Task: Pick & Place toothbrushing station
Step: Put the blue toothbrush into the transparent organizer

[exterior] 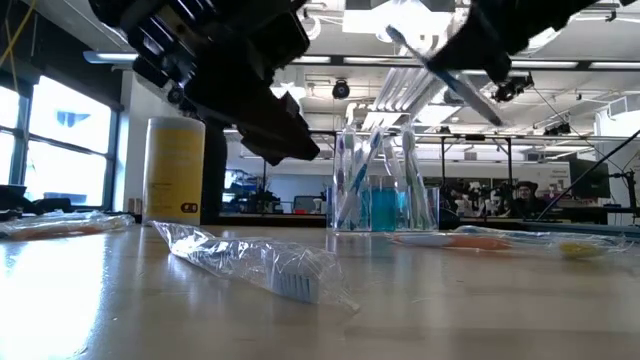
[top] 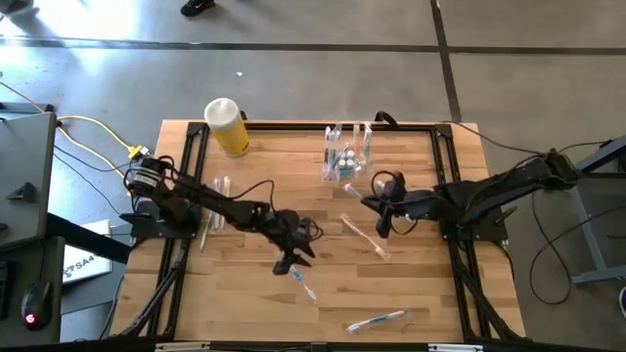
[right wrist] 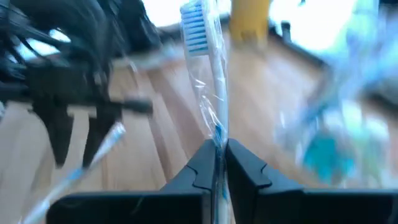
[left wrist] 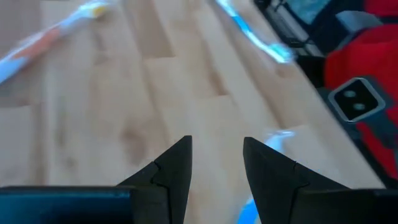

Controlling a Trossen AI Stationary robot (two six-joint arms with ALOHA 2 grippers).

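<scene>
We are clamping a slim clear wrapped toothbrush with blue bristles [right wrist: 205, 68] between the shut fingers of our right tool [right wrist: 217, 163], just beside the small clear plastic cup [top: 347, 154] of toothbrushes. Our left tool [left wrist: 216, 163] is hanging open over the wooden table [top: 245, 303], another wrapped blue toothbrush [top: 304, 283] lying just beside it.
</scene>
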